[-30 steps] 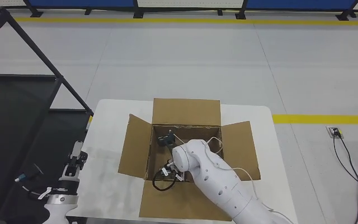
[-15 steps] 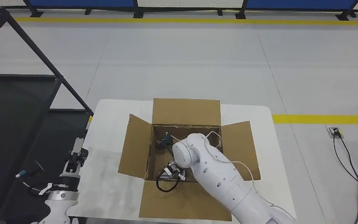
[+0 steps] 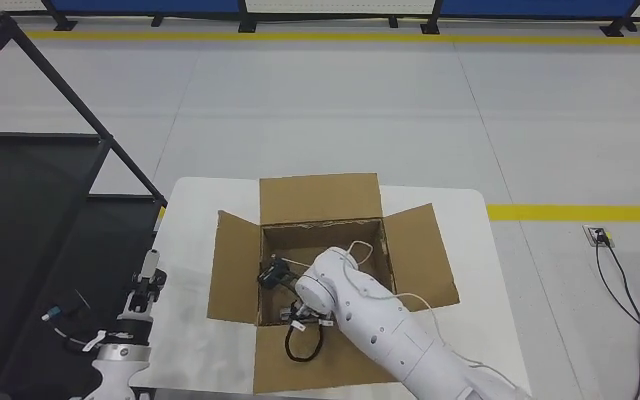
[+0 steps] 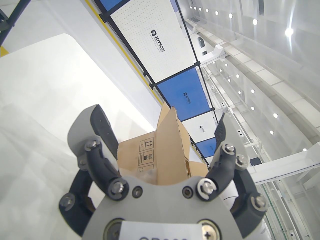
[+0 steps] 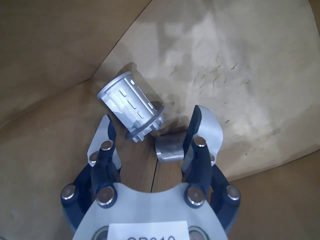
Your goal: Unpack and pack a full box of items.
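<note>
top view: cardboard box [image 3: 320, 198] has slid left; right gripper [image 5: 153, 114], released, by a ribbed metal cylinder [image 5: 130, 98].

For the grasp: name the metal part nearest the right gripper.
The short plain grey metal cylinder, beside one jaw; the slotted flanged silver cylinder lies farther.

One cardboard box [image 3: 235, 270], two metal parts [image 5: 130, 101] [image 5: 169, 151], one table [image 3: 190, 230]

Printed black on the box [image 4: 146, 151] side wall: framed handling pictograms, topmost a pair of upward arrows. On the blue and white wall panels [image 4: 157, 41], a logo with one word each. Cut-off, unreadable characters on white labels [image 4: 160, 231] at the base of the left gripper [image 4: 160, 110] and right gripper [image 5: 152, 111].
</note>
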Robot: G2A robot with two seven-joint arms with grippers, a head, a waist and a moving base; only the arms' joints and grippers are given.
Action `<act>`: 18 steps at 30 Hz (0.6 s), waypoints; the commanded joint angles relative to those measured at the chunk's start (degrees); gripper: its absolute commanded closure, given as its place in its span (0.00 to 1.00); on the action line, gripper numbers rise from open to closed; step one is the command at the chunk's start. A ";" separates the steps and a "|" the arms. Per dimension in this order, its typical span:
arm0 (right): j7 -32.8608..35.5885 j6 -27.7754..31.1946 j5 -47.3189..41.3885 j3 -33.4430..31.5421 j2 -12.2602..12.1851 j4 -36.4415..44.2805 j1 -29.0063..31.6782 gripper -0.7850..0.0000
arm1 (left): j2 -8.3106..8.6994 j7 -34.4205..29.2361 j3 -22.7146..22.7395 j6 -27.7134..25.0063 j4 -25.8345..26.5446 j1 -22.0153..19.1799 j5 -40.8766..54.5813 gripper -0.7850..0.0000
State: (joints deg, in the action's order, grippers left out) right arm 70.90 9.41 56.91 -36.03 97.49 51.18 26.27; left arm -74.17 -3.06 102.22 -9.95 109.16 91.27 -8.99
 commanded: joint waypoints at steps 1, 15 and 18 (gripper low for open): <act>-0.21 0.07 0.13 0.53 0.32 0.13 0.02 0.05 | 0.04 -0.26 0.48 -0.48 -0.01 0.35 0.31 0.00; 5.44 0.44 -2.89 1.97 3.02 -5.03 -4.07 0.08 | 0.31 -2.41 3.75 -0.13 1.13 0.84 2.99 0.00; 5.98 1.34 -3.76 2.06 3.60 -6.95 -5.19 0.17 | 0.34 -2.51 3.78 0.47 1.39 0.40 3.03 0.00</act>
State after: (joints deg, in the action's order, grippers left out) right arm 76.79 10.36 53.45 -33.99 100.92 44.92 21.44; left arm -73.83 -5.59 106.03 -9.68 110.48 91.81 -5.99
